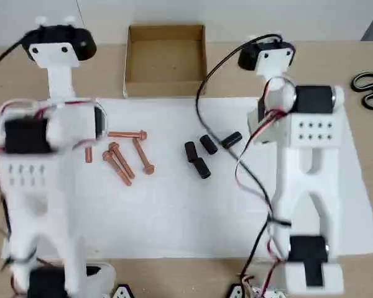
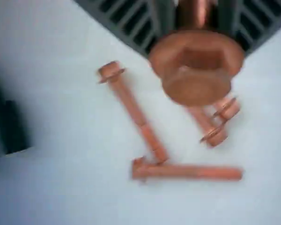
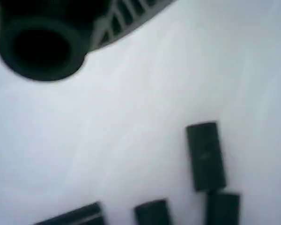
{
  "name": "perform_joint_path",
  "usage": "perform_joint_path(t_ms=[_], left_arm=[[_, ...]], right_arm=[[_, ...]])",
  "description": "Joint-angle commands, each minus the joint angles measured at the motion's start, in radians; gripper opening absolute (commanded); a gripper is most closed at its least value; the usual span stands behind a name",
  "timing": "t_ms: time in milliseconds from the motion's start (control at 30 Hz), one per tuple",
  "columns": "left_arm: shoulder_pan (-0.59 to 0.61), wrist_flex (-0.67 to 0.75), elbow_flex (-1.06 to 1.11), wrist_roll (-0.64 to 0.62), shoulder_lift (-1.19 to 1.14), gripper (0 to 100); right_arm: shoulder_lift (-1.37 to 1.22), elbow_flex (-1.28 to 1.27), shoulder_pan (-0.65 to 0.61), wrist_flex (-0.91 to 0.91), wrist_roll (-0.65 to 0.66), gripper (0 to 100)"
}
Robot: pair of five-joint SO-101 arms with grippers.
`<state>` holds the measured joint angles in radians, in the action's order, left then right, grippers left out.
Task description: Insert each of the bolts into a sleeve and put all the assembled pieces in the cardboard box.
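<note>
Copper bolt [image 2: 196, 70] right up close, clamped in the left pincer [image 2: 196, 16], head-on to its wrist cam. Right pincer [image 3: 47, 16] grips a black sleeve [image 3: 40, 47], bore facing out. Held pair sit well apart across the white sheet [image 1: 174, 211]; axes need lining up, I'd say. Four loose bolts [image 1: 119, 164] left, four loose sleeves [image 1: 201, 167] centre, cardboard box [image 1: 165, 62] behind, empty. No legible print

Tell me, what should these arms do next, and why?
Probably bring the bolt to the open end of the sleeve and line them up: the left claw grips that bolt, the right claw that sleeve, both held above the white sheet.
</note>
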<state>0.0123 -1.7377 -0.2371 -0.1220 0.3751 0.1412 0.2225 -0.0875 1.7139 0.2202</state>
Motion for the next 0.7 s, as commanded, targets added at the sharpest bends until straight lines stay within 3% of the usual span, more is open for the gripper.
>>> perform_joint_path(t_ms=[0,133,300,667], left_arm=[[-0.049,0.061,0.074,-0.009,0.152,1],[-0.046,0.187,0.285,-0.012,0.261,1],[-0.052,0.376,0.552,-0.091,0.411,1],[-0.054,0.73,1.044,-0.094,0.787,1]], right_arm=[[0.173,-0.089,-0.064,0.012,0.008,0.4],[0.329,-0.167,-0.122,-0.012,0.008,0.4],[0.493,-0.295,-0.127,-0.108,0.008,0.4],[0.834,-0.73,-0.128,-0.364,-0.002,0.4]])
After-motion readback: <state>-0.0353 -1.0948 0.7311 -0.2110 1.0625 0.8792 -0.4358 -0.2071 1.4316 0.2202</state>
